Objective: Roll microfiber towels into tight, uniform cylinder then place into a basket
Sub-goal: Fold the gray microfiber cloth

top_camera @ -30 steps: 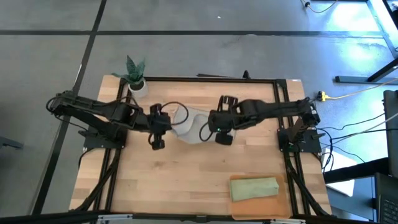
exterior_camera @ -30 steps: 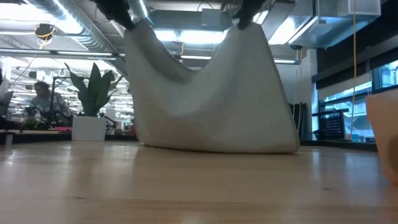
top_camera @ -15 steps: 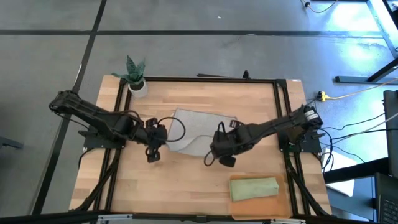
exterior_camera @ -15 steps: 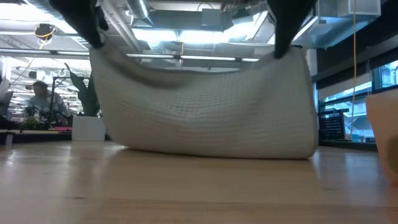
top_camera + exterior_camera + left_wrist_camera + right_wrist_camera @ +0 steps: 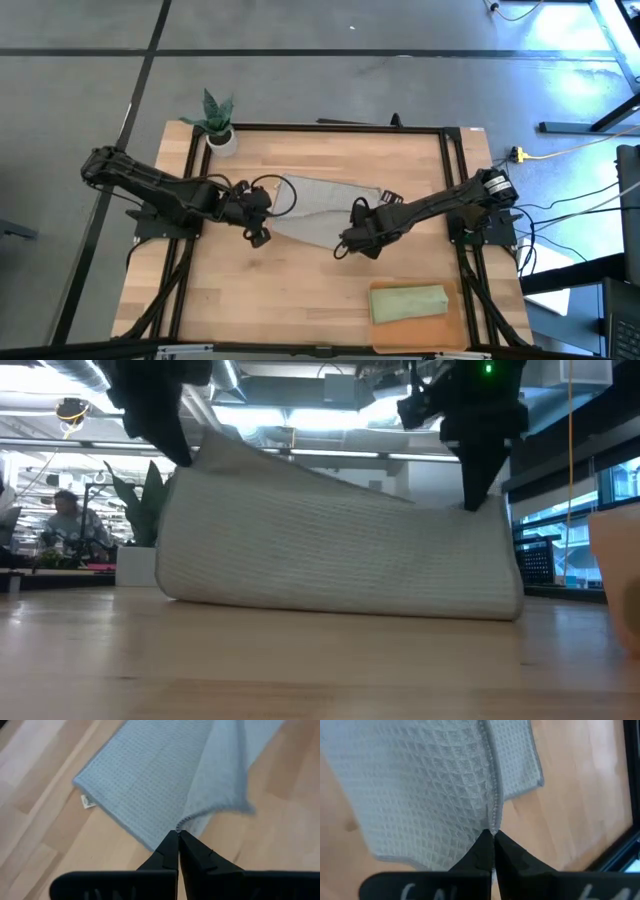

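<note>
**Grey towel pinched at two corners, half laid out — slip risk**

Left gripper (image 5: 258, 236) and right gripper (image 5: 343, 247) each have jaws clamped together on a near corner of the grey towel (image 5: 320, 205). The wrist views show only the hem caught at the very fingertips. The towel's far part lies on the tabletop (image 5: 300, 300) mid-table, its near edge held up between the arms; in the low view the left-held corner sits higher than the other. The green towel (image 5: 408, 302) is already rolled in the basket (image 5: 379, 335) at the near right corner, well apart.

Risks as I judge them:
- Thin pinch on the hem — any tug sideways could pull a corner free and the cloth collapses.
- Uneven corner height means a skewed lay-down, so the roll starts crooked and comes out coned, not uniform.
- Slack in the middle could fold under and bunch.
</note>
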### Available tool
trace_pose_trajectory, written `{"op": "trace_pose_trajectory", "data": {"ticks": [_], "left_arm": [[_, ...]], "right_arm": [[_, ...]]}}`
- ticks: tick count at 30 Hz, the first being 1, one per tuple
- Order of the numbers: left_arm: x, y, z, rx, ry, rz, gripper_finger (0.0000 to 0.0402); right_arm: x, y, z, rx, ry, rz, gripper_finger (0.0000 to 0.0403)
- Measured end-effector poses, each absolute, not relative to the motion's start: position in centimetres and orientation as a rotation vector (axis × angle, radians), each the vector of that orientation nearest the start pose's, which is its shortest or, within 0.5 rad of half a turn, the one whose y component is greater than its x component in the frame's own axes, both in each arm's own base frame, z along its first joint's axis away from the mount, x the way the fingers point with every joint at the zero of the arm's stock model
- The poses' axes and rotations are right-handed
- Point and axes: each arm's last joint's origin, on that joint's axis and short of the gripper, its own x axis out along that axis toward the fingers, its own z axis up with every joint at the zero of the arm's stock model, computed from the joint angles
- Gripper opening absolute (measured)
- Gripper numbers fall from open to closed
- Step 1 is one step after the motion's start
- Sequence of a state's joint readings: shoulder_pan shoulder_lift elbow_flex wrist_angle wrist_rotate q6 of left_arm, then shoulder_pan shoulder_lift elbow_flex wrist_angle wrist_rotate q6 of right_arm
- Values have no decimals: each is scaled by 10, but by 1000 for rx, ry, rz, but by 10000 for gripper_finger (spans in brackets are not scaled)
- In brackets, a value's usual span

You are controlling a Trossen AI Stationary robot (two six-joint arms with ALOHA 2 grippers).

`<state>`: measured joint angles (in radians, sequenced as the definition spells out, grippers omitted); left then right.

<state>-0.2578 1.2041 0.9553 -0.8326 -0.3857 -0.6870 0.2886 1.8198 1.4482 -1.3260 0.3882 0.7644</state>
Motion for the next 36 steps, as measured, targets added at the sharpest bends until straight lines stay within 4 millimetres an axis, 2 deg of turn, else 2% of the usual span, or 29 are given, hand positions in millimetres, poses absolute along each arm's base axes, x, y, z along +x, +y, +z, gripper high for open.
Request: {"op": "trace_pose_trajectory", "data": {"ticks": [7,15,23,29,36], "left_arm": [[219,-34,247,-316,892,539,0],[217,-18,235,-336,904,625,0],[218,-8,226,-356,890,658,0],[223,4,220,-331,823,650,0],[222,21,218,-319,824,710,0]], "right_arm": [[311,71,219,15,1443,-688,7],[325,59,206,-1,1357,-600,7],[330,29,207,-38,1357,-657,7],[325,9,198,-33,1385,-728,7],[320,-9,188,-26,1400,-790,7]]}}
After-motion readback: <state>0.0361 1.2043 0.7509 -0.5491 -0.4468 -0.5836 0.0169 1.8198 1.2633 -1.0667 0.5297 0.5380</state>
